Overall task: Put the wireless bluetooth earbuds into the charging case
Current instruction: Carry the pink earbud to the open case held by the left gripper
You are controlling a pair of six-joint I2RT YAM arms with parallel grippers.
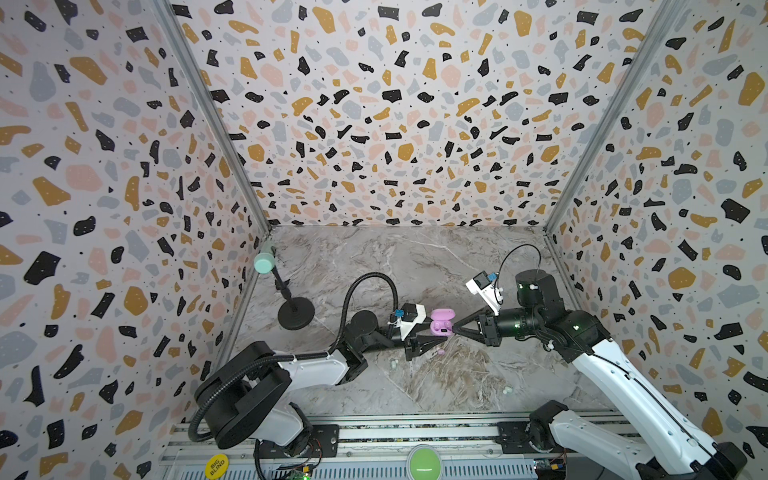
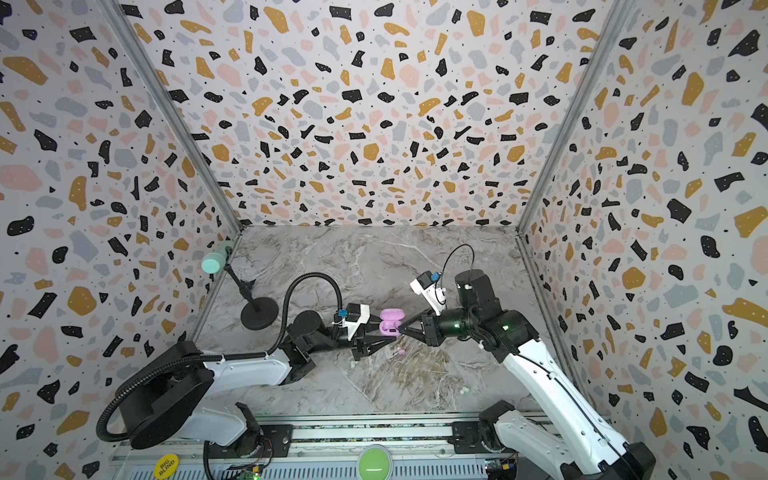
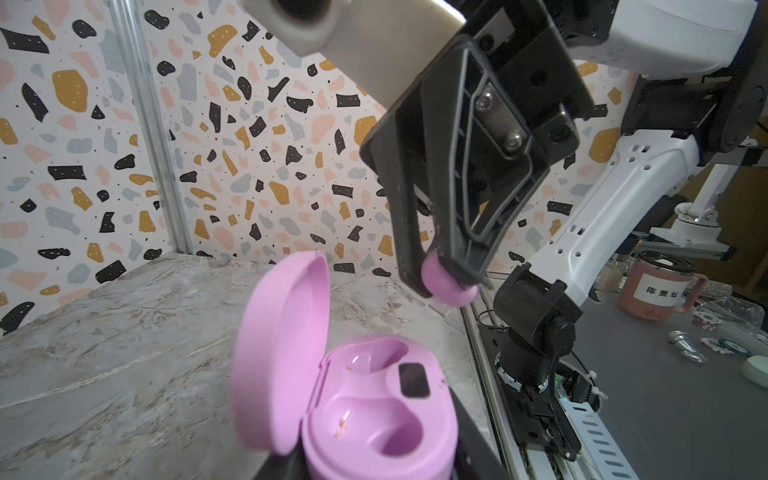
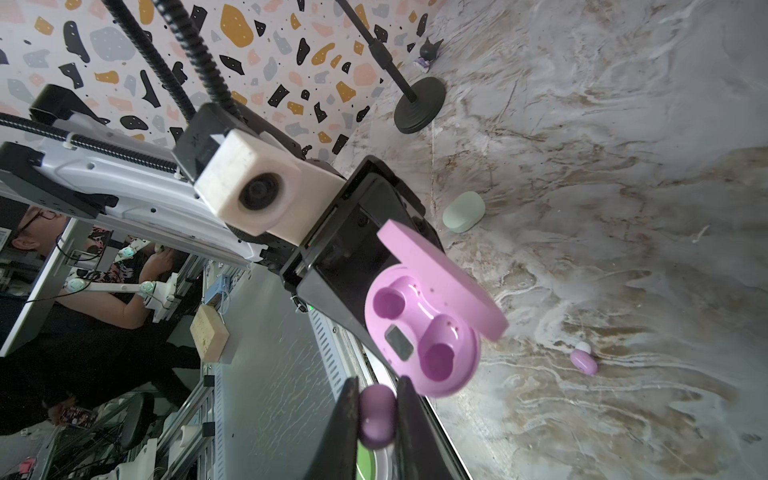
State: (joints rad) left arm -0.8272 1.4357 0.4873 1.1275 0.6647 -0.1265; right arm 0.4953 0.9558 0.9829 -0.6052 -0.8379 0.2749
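Peering through both top views, I cannot make out what my right gripper [image 1: 455, 329] pinches, it is too small there, and my left gripper [image 1: 435, 337] sits half hidden behind the open charging case [image 1: 441, 322] it clamps by the base; the left wrist view cuts that base off at the frame edge. Terrazzo-print walls [image 1: 395, 124] close in three sides of the grey marble table [image 1: 374, 257], with a black stand [image 1: 296, 313] near the left wall and a mint case [image 4: 463, 212] lying on the marble, seen only from my right wrist. My right gripper's jaws are pressed onto one lilac earbud [image 4: 376, 417], held near the case's rim, apart from its two empty wells. A second lilac earbud [image 4: 584, 360] lies loose on the table, touched by neither gripper, and a pale earbud [image 1: 393, 364] lies nearer the front edge
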